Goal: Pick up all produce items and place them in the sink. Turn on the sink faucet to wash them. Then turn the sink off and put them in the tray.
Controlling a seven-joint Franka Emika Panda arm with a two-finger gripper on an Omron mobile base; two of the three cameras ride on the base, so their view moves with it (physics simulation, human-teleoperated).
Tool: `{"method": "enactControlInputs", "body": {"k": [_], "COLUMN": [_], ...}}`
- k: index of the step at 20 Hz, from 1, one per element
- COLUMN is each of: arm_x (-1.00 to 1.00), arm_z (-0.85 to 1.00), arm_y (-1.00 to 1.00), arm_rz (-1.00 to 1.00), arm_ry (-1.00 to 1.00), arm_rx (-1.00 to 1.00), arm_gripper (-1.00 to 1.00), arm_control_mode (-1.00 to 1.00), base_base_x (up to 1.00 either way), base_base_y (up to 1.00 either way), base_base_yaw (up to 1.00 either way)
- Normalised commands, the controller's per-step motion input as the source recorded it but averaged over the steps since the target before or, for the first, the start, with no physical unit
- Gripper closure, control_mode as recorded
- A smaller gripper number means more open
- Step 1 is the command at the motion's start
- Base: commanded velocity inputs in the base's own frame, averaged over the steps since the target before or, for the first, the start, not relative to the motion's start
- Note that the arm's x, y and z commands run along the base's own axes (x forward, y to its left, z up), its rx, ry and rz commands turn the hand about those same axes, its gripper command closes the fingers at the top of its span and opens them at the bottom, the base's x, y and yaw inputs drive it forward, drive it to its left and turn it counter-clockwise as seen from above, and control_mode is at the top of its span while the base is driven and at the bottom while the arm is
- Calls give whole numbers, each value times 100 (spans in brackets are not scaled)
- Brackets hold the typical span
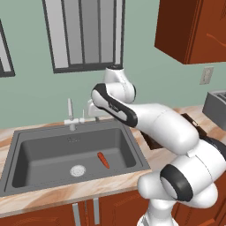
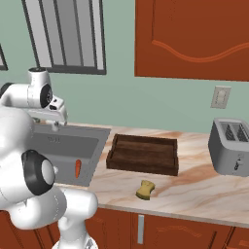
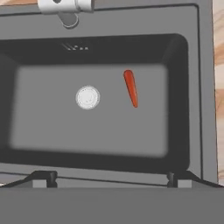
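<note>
Marbled beige countertop [image 2: 194,187] runs the whole width, with the dark grey sink [image 1: 26,137] recessed in it on the left. White Panda arm is folded over the sink's back right area, hand up above the basin looking straight down into it. Dark brown tray [image 2: 143,154] sits on the counter just right of the sink, nothing in it. Grey toaster [image 2: 229,146] is further right, well apart; a yellow sponge [image 2: 145,189] lies in front of the tray near the counter edge. Faucet [image 1: 70,115] stands at the sink's back rim, no water visible. Silver drain [image 3: 87,97] is mid-floor. The carrot [image 3: 131,88], small and red-orange, lies flat on the basin floor right of the drain, not touching it or the walls.

Gripper [image 3: 112,178]: jaws spread fully wide, holding nothing, both tips just at the bottom edge of the hand view.

Judgement: produce is in the sink, so the step in hand is likely turning the faucet on. To do it well, move toward the back rim, approach the small side handle rather than the thin spout, push it with one fingertip or a narrow pinch, and stay clear of the carrot below.
</note>
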Motion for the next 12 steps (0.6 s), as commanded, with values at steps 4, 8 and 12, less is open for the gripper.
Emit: {"method": "enactControlInputs", "body": {"k": [4, 8, 12], "arm_x": [-4, -3, 0], "arm_z": [-30, -32, -28], "arm_y": [-12, -10, -7], "arm_rz": [-1, -1, 0], "arm_ry": [0, 0, 0], "arm_rx": [0, 0, 0], "arm_gripper": [-100, -100, -100], "arm_control_mode": [-100, -100, -100], "base_base_x": [0, 0, 0], "base_base_y": [0, 0, 0], "base_base_yaw": [0, 0, 0]}}
